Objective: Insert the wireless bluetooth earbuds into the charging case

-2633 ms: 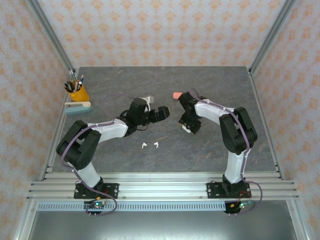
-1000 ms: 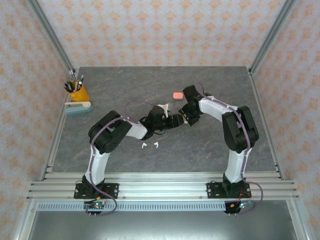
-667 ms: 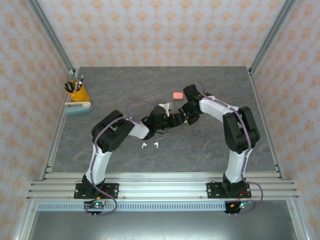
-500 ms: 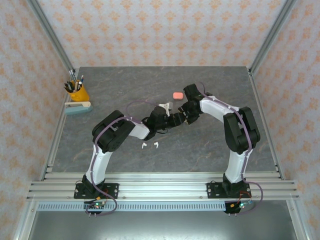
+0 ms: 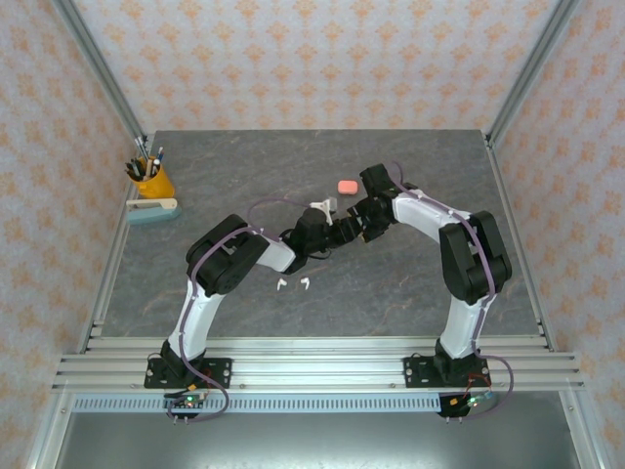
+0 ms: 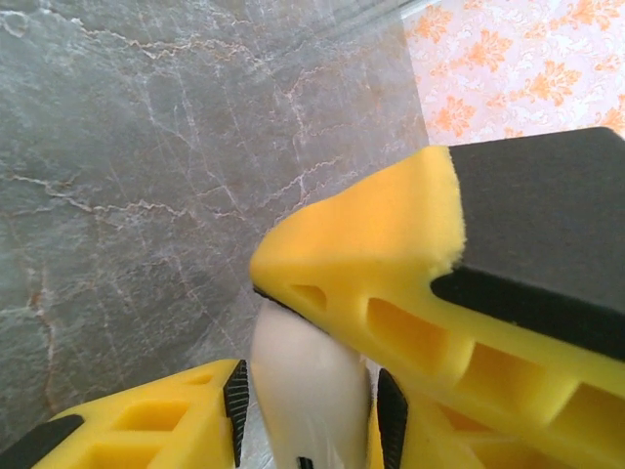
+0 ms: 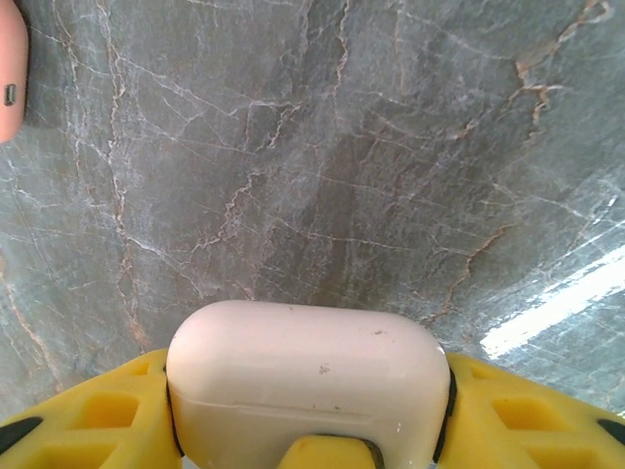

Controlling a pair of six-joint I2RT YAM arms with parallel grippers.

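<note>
Nearest, two white earbuds (image 5: 304, 282) lie loose on the table (image 5: 215, 186). Beyond them the right gripper (image 7: 308, 391) clamps the white case (image 7: 308, 357), and the left gripper (image 6: 311, 403) pinches that same case. Risk: opposing pulls could twist it free, dropping it onto the earbuds. Farther back, the pink case (image 5: 345, 186) waits.

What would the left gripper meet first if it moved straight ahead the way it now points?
The white charging case, which sits between the fingers of the left gripper. Just beyond it, probably, is the right gripper, which holds the case.
</note>
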